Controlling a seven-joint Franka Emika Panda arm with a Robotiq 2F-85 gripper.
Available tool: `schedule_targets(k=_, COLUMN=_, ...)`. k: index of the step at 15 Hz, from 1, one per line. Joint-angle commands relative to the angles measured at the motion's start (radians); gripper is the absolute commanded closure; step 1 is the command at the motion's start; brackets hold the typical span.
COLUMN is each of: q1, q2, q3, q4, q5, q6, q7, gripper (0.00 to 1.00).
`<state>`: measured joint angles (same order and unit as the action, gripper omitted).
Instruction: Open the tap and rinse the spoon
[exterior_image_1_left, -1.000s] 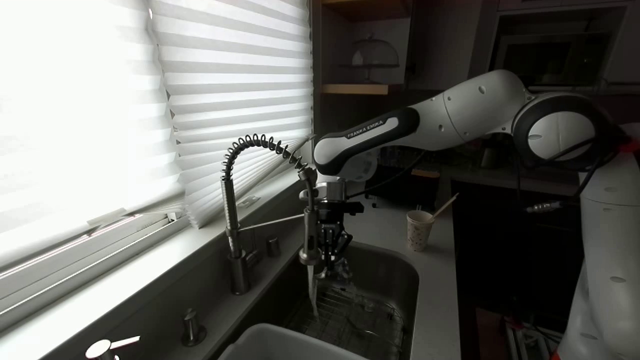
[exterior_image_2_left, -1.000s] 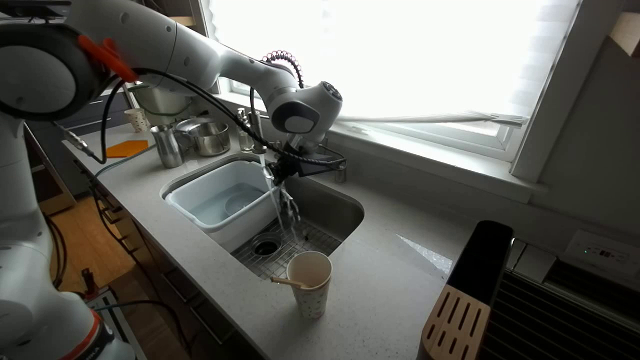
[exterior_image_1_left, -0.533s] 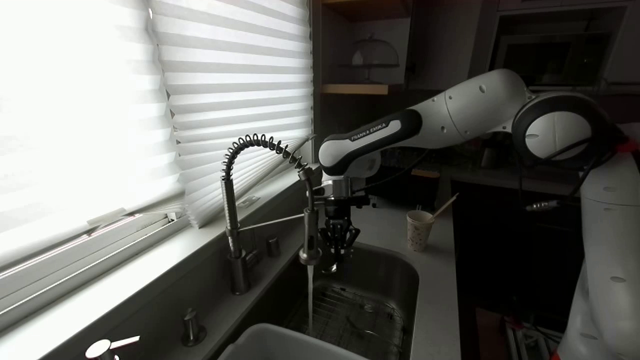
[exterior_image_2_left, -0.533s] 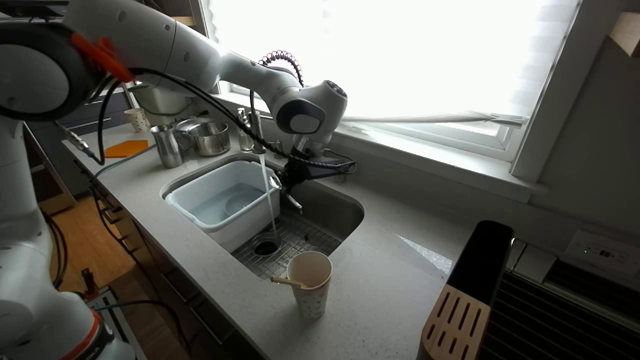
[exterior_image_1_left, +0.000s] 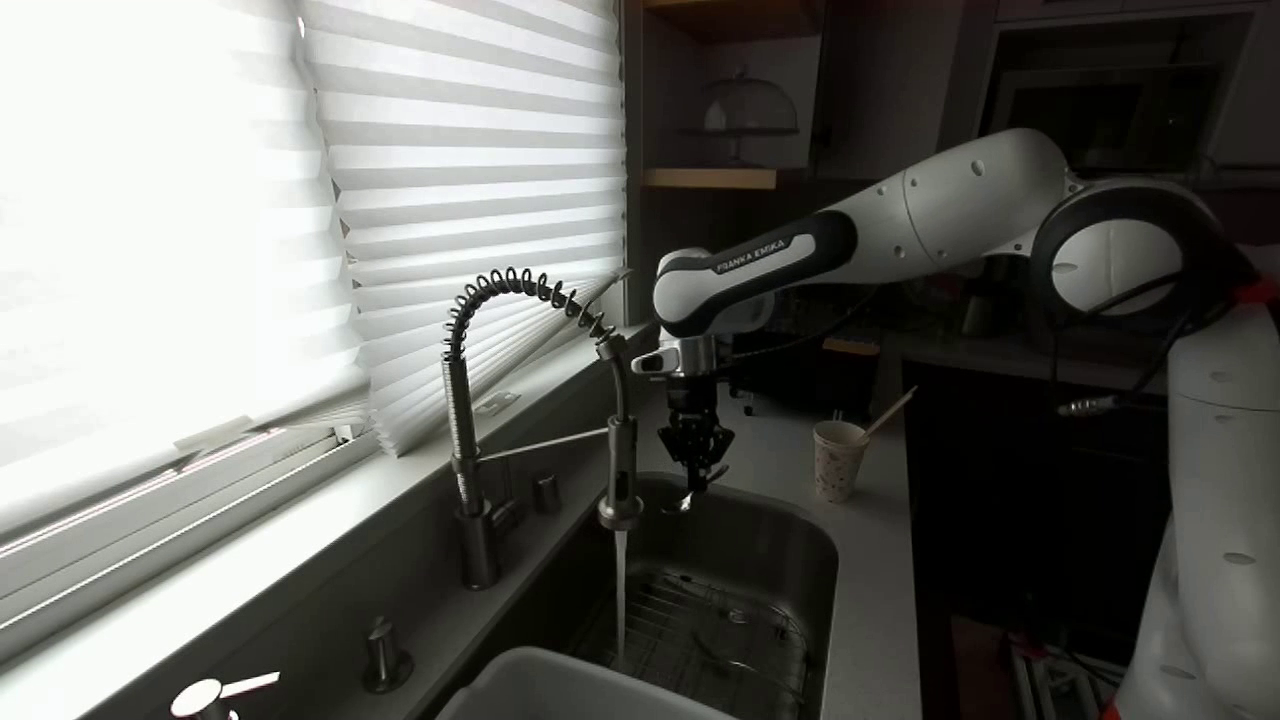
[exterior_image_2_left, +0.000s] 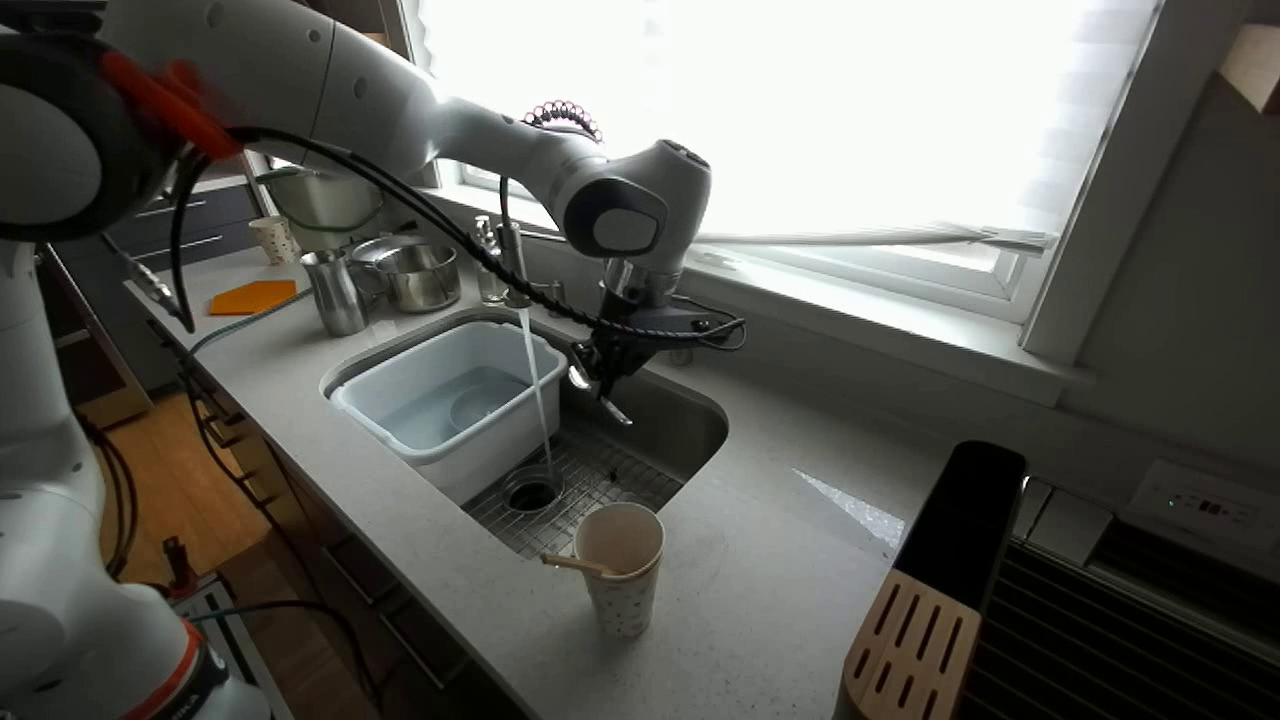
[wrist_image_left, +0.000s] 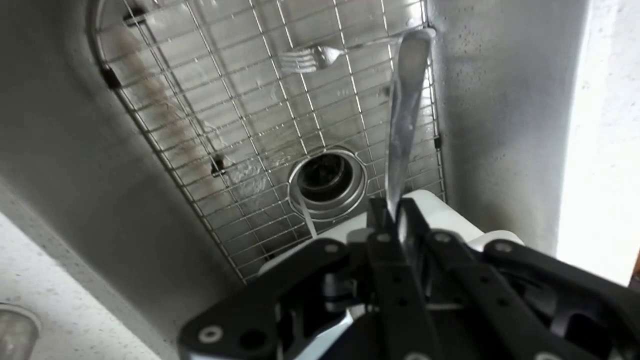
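Jaws tight on the spoon (wrist_image_left: 404, 107) (bowl (exterior_image_2_left: 579, 378) an indistinct glint in both exterior views)

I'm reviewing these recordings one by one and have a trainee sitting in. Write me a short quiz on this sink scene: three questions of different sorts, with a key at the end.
1. True or false: in the wrist view, the tool is closed on the spoon.

2. Multiple choice: in both exterior views, where is the spoon relative to the water stream from the tap?
A) right inside it
B) apart from it, to one side
C) hidden behind it

3. Fill in the missing word: in the wrist view, a second utensil lies down in the sink, a ____.

Key: 1. True. 2. B. 3. fork.
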<state>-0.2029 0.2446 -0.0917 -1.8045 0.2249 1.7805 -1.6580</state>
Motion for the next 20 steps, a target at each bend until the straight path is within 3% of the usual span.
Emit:
schedule_targets(k=1, q1=-0.024, q2=-0.003, q3=-0.041, q4=0.025, q5=-0.034, q6=0.060, q7=0.108, gripper=0.98)
schedule_targets(k=9, q1=-0.122, q2=0.065, q3=-0.107, q4=0.059, q5=0.032, q6=0.328, q7=0.307, gripper=0.98)
schedule_targets(k=16, q1=-0.174, q2=0.182, q3=-0.083, q4=0.067, q5=0.133, q6=0.561, q7=0.562, gripper=0.98)
schedule_targets(k=20, q1=-0.190, q2=0.226, q3=-0.052, q4=0.072, q5=0.153, q6=0.607, q7=0.696, gripper=0.98)
